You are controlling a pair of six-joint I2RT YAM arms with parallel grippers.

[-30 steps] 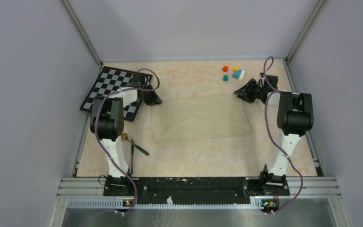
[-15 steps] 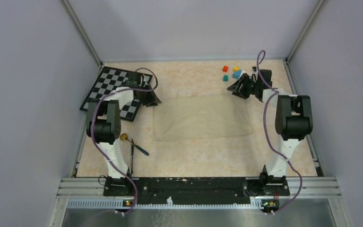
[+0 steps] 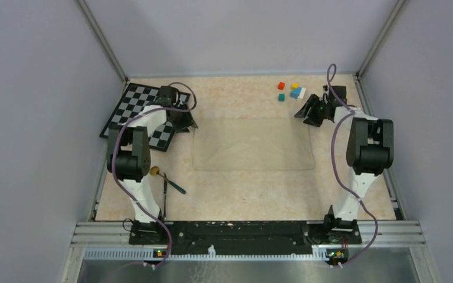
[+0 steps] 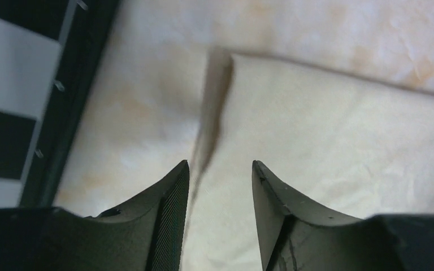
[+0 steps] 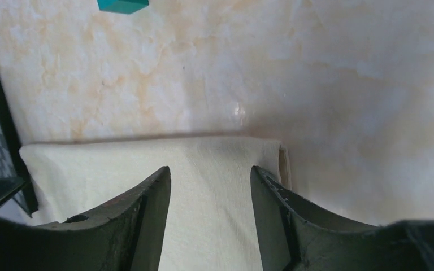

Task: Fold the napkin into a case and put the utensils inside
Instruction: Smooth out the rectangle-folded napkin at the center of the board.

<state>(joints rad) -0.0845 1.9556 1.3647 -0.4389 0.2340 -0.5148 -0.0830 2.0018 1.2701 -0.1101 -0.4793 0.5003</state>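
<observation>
At the far edge of the napkin, both arms just let go. A sec ago the napkin (image 3: 252, 144) was nearly flat w/ its far corners pinched, now it lies flat mid-table. Spread looks done imo, folding not started. The wrist cams show the left gripper (image 4: 220, 192) and right gripper (image 5: 210, 192) w/ jaws apart, nothing clamped. Left cam has a blurry cloth edge btwn its jaws. Only the top view shows the utensils (image 3: 164, 191), near-left, off the cloth.
</observation>
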